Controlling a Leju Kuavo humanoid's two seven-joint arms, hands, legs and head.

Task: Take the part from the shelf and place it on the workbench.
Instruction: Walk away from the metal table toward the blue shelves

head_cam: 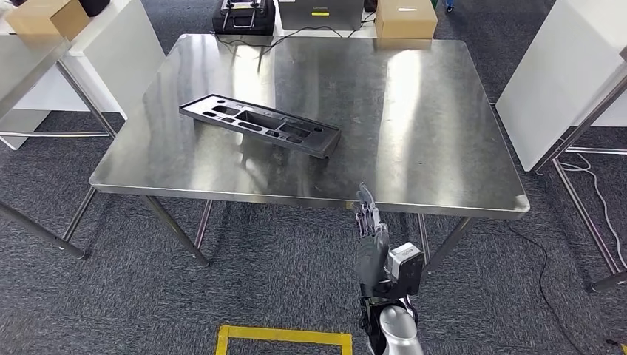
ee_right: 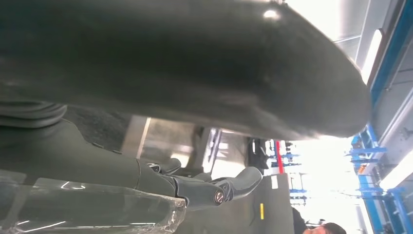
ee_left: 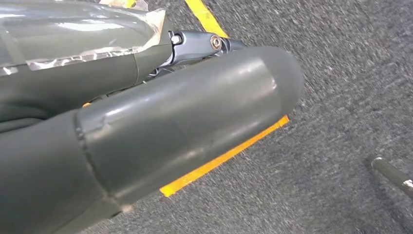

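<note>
Part (head_cam: 260, 123) lies on workbench (head_cam: 414, 111), beyond right hand (head_cam: 372, 248).

right robot hand (head_cam: 372, 240) raised, fingers straight, empty | left robot hand (ee_left: 146, 126) empty

I am counting beyond my right hand (head_cam: 379, 248): one black part (head_cam: 260, 123), one steel workbench (head_cam: 414, 111), two cardboard boxes (head_cam: 405, 19).

I see a shiny silver bench (head_cam: 414, 126) with a black part (head_cam: 259, 123) on it. The floor (head_cam: 281, 274) is dark grey carpet with a yellow line (head_cam: 285, 336). My right hand (head_cam: 373, 248) is dark grey, and one brown box sits behind the bench, another off to its left.
</note>
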